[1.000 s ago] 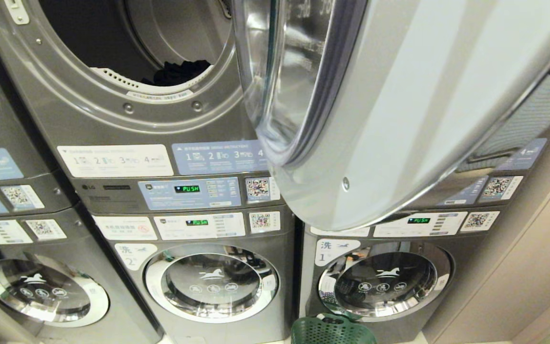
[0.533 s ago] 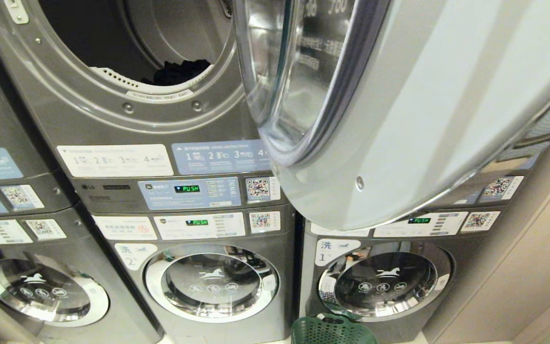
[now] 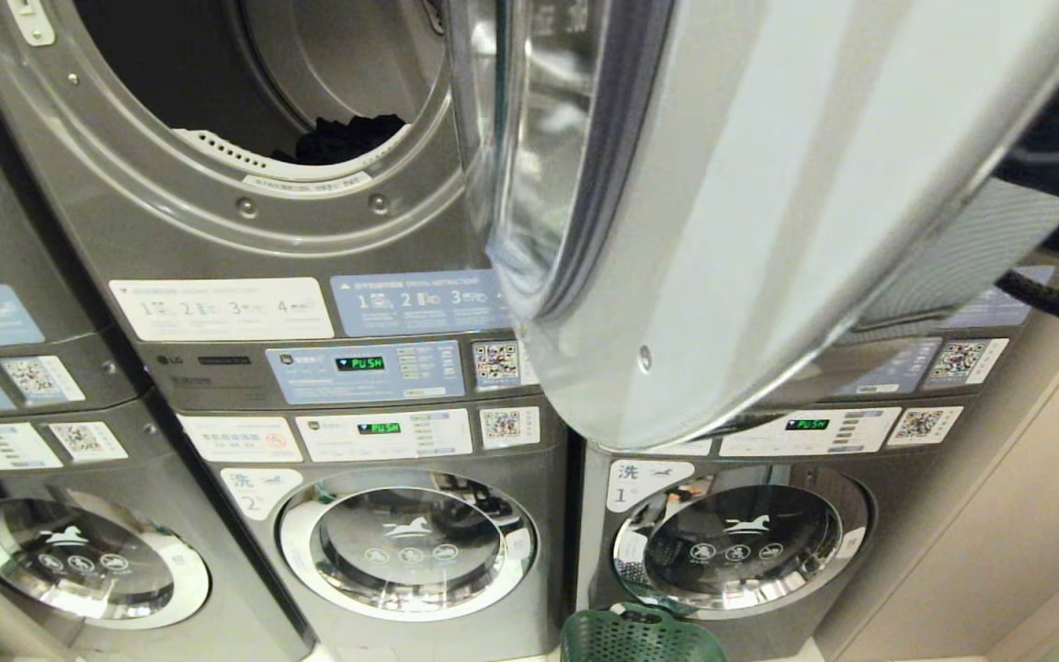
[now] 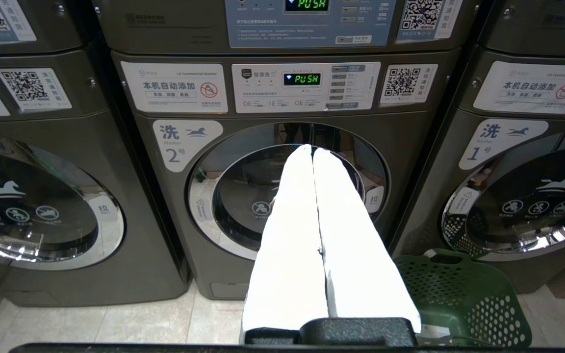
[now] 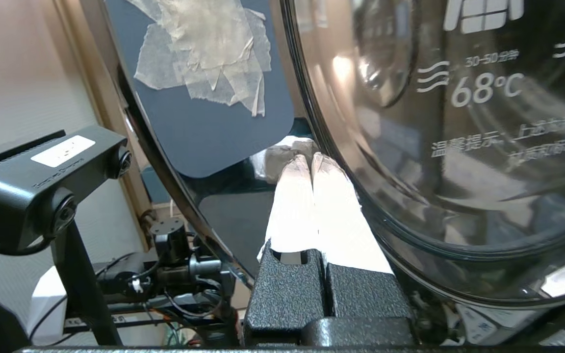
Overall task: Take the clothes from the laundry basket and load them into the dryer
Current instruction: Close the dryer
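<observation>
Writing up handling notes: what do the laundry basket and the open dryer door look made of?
Laundry basket: looks like molded green plastic, matte, with regular perforated walls. Dryer door: smooth silver-grey outer shell, painted metal or plastic, unclear which; its window looks like glossy glass, given the sharp reflections.

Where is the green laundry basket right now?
The green laundry basket sits on the floor at the bottom edge of the head view, right of centre, in front of the washer marked 1. The left wrist view shows it beside washer 2.
</observation>
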Robot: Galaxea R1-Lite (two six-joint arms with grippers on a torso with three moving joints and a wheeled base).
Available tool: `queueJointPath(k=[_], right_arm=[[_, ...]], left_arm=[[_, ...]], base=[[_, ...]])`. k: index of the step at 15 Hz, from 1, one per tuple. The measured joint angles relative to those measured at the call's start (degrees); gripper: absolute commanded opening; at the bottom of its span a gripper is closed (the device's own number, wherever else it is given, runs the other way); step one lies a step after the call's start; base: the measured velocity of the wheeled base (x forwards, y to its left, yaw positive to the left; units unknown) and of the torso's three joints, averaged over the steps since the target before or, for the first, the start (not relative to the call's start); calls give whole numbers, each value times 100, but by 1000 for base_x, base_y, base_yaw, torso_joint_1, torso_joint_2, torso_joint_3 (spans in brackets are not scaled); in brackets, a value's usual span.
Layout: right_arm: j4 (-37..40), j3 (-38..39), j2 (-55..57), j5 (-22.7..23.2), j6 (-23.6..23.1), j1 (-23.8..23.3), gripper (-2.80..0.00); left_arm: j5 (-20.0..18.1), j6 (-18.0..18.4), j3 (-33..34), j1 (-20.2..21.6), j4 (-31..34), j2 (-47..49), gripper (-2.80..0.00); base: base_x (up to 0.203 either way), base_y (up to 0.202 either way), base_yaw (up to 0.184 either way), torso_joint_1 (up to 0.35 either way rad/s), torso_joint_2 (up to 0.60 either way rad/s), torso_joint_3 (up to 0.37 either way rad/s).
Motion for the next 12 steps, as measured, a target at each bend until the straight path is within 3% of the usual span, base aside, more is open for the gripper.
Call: queueJointPath(k=[4,12], right_arm=[[11,-429,470,-468,-238,689,-280],[10,-2051,2323,-1708,-969,2315,-280]], left_arm=[[0,2,0,0,1,0,-280],[0,2,0,0,-1,0,-280]], base=[[0,0,0,0,0,0],[0,0,0,0,0,0]])
